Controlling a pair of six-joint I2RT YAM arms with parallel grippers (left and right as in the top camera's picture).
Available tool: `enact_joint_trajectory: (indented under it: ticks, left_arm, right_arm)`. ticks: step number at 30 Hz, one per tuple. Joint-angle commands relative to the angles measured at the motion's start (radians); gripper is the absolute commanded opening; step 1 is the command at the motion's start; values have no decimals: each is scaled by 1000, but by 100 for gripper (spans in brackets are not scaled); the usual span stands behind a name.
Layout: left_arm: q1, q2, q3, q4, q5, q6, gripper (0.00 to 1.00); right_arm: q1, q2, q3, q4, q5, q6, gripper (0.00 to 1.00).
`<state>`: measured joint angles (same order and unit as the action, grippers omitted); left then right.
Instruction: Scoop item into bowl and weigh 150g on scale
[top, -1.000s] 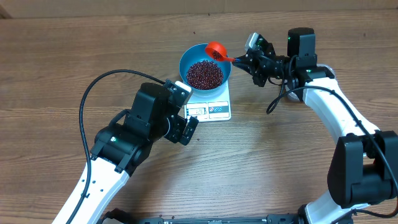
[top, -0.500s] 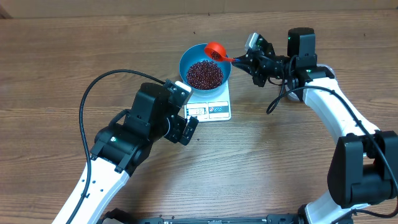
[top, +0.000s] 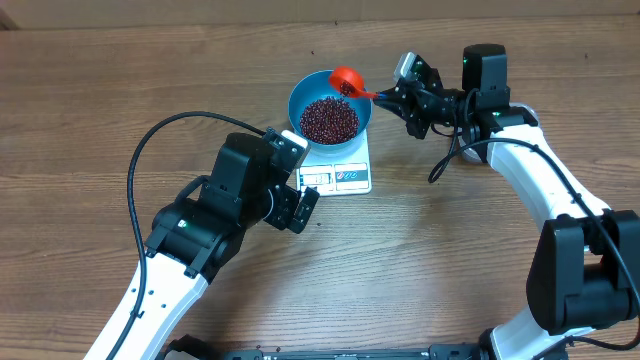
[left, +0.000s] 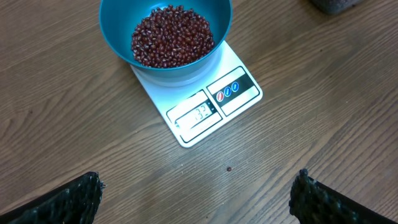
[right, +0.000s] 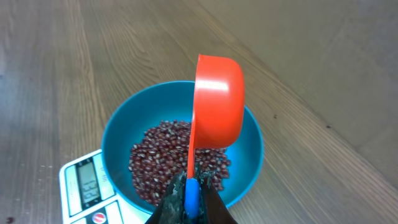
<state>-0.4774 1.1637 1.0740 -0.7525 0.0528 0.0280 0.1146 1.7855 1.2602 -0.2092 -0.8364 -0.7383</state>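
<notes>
One bowl (top: 330, 108) of beans (top: 329, 119) sits on one scale (top: 345, 175). The right gripper (right: 189, 202) pinches one scoop (right: 217, 102), seemingly tipped; the left gripper (left: 196, 196) gapes empty. Nothing has moved since.

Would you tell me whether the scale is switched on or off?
On: the scale shows dark digits in its display, too blurred to read.

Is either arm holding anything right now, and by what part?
The right gripper holds the orange scoop by its handle end, cup over the blue bowl. The left gripper is open and empty.
</notes>
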Motion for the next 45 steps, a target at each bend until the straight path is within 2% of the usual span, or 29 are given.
enact_joint_trajectory:
  ticks: [1, 6, 9, 13, 17, 19, 22, 25, 28, 31, 35, 38, 41, 45]
  left_arm:
    - [-3, 7, 24, 0, 15, -9, 99]
    - [-3, 7, 24, 0, 15, -9, 99]
    - [-3, 7, 24, 0, 15, -9, 100]
    - [-3, 7, 24, 0, 15, -9, 99]
    - [-3, 7, 24, 0, 15, -9, 100]
    - [-3, 7, 24, 0, 15, -9, 100]
    - [-3, 7, 24, 0, 15, -9, 100]
    - [-3, 7, 24, 0, 15, -9, 100]
    - [-3, 7, 24, 0, 15, -9, 99]
    - [-3, 7, 24, 0, 15, -9, 100]
    - [-3, 7, 24, 0, 15, -9, 100]
    - [-3, 7, 24, 0, 15, -9, 100]
    - [-3, 7, 24, 0, 15, -9, 100]
    - [-3, 7, 24, 0, 15, -9, 100]
  right_arm:
    - [4, 2, 2, 6, 47, -30, 4]
    - [4, 2, 2, -27, -24, -30, 4]
    - [4, 2, 2, -20, 24, -30, 4]
    - [4, 2, 2, -25, -6, -30, 4]
    - [4, 2, 2, -23, 76, -29, 4]
    - [4, 2, 2, -25, 7, -23, 4]
    - [3, 2, 2, -20, 87, -23, 4]
    - [11, 2, 2, -22, 15, -23, 4]
    - [13, 2, 2, -20, 101, -23, 4]
    - [15, 2, 2, -21, 33, -23, 4]
    - [14, 2, 2, -23, 85, -22, 4]
    - [19, 2, 2, -23, 35, -23, 4]
    - [21, 2, 2, -24, 103, -22, 4]
    - [26, 2, 2, -25, 63, -23, 4]
